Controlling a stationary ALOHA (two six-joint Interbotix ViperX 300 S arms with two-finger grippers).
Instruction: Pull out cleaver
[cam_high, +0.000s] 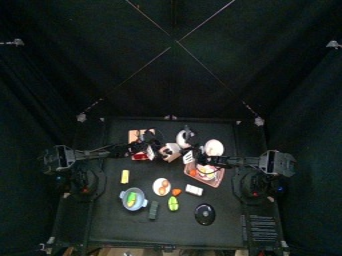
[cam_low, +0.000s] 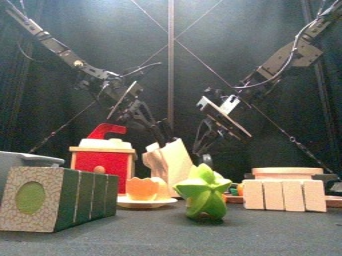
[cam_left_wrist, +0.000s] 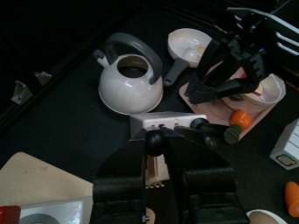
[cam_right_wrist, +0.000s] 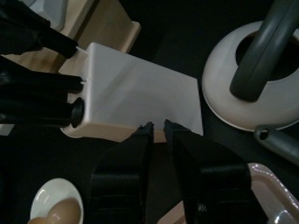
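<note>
Two arms meet over the middle of the crowded worktop (cam_high: 112, 218), both bent on the white knife block (cam_right_wrist: 135, 92) that stands just beside the white kettle (cam_left_wrist: 128, 80). From the front view the block (cam_low: 170, 160) leans back behind a plate of eggs and a green toy.

On the block's top face sit several black handles. The left hand (cam_left_wrist: 172, 140) has its jaws drawn in on one of them, which I take for the cleaver (cam_left_wrist: 155, 143), though little of it shows beyond the grip, so which knife it is cannot be made certain. The right hand (cam_right_wrist: 160, 138) has its narrow jaws pinched on the block's lower edge, seemingly as a brace.

My chief worry is the block itself: if the brace slips off that thin edge, the pull would likely drag or tip the block into the kettle touching-close beside it. A pull off the slot's line could jam the blade, and neighbouring handles crowd the left fingers (cam_left_wrist: 194, 128), so a wrong knife might come up instead.
</note>
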